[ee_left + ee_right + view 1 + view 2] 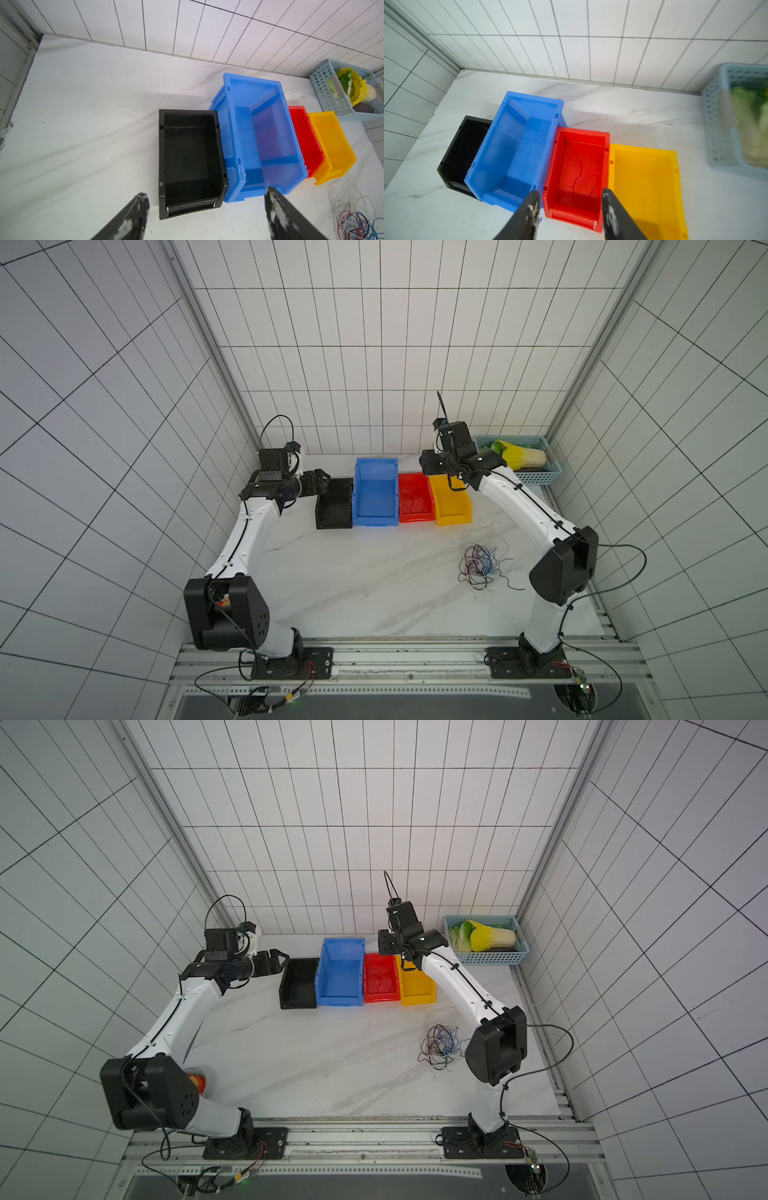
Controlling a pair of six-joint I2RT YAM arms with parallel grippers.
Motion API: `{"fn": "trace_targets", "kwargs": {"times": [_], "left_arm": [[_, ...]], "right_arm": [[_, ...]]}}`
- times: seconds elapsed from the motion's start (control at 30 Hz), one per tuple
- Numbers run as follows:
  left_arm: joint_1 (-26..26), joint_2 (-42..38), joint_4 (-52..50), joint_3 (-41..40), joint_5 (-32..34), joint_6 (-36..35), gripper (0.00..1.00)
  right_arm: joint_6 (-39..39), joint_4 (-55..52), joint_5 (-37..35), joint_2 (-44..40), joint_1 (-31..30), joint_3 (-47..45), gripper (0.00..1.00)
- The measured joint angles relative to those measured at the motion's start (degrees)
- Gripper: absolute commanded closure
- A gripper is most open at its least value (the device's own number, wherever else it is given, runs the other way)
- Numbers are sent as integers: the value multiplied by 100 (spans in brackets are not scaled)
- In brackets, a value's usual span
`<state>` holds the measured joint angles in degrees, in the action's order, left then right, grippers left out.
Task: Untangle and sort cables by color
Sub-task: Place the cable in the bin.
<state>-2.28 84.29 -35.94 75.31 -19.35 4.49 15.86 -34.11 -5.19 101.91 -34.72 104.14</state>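
**Bench** (353,585): white, marble-patterned; carries four bins in a row near the back wall, touching side by side, plus a basket in the far corner on the right arm's side.

1. **Black bin** (334,506): the end of the row on the left arm's side. Its inside is dark and empty.
2. **Blue bin** (375,493): the largest, next to the black one. Its floor shows plain blue.
3. **Red bin** (578,166): between blue and yellow. It holds one curly red cable (580,176) lying on its floor.
4. **Yellow bin** (451,504): the end of the row on the right arm's side. Its floor shows plain yellow.
5. **Pale blue basket** (536,477): perforated, well apart from the row. It holds a cabbage (524,456) with yellow and green leaves and a dark rounded item under it, kind unclear.

**Cables** (480,565): a loose tangle of blue, red, black and pale wires lying on the bench in front of the yellow bin, near the right arm's elbow. Pale strands trail from it toward the yellow bin.

**Left gripper** (206,192): above the black bin's outer side, jaws spread wide, nothing between them.

**Right gripper** (570,192): above the red bin, jaws about half open, nothing held.
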Motion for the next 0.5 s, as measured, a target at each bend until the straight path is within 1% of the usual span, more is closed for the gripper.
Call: {"fn": "trace_targets", "kwargs": {"times": [0.07,0.17,0.27,0.33,0.37,0.4,0.43,0.5], "left_arm": [[197,-55,-129,0,-107,-286,14],[758,-157,-389,0,-295,-824,14],[1311,-190,-763,4,-782,-1325,14],[1499,-179,-997,-9,-1137,-1550,14],[1561,-177,-1102,-31,-1290,-1661,14],[1606,-177,-1176,-59,-1388,-1755,14],[1644,-175,-1220,-87,-1443,-1816,14],[1738,-155,-1344,-146,-1526,-1947,14]], "right_arm": [[105,-107,-234,-597,63,-542,49],[326,-356,-407,-1569,310,-1696,49],[546,-791,-420,-2380,702,-2806,49],[706,-1187,-529,-2677,861,-3263,46],[815,-1373,-599,-2782,890,-3438,42],[946,-1510,-675,-2870,905,-3595,33],[1123,-1631,-752,-2955,935,-3757,29],[1379,-1805,-859,-3128,1008,-4135,29]]}}
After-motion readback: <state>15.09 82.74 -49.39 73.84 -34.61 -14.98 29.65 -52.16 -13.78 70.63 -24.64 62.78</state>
